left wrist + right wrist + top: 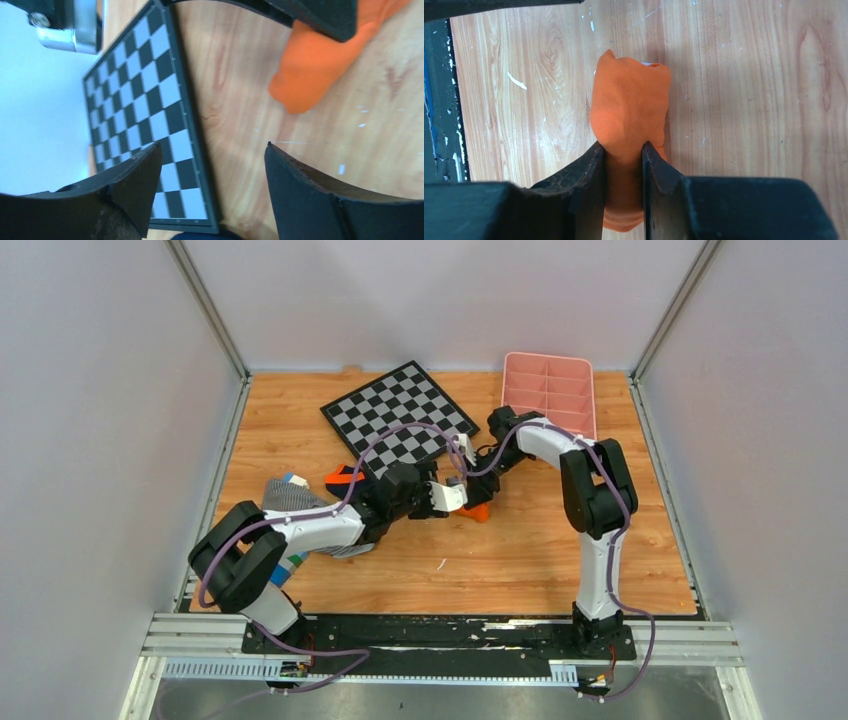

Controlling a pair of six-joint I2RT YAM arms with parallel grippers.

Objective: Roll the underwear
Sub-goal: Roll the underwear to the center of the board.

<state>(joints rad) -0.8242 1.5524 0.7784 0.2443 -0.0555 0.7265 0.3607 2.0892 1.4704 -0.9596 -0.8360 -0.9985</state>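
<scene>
The underwear (629, 105) is a bright orange bundle, rolled up on the wooden table. My right gripper (622, 146) is shut on its near end, one finger pressing each side of the fabric. In the top view only a small piece of the underwear (479, 511) shows, under the two wrists at the table's middle. My left gripper (214, 145) is open with nothing between its fingers. It hovers over bare wood beside the checkerboard's edge, a short way from the underwear (312, 70), not touching it. In the top view the left gripper (448, 498) sits just left of the bundle.
A black-and-white checkerboard (400, 415) lies at the back centre, and a pink compartment tray (548, 390) at the back right. A grey-and-white striped garment (290, 495) and a dark item with orange (343, 478) lie under the left arm. Walls close in both sides.
</scene>
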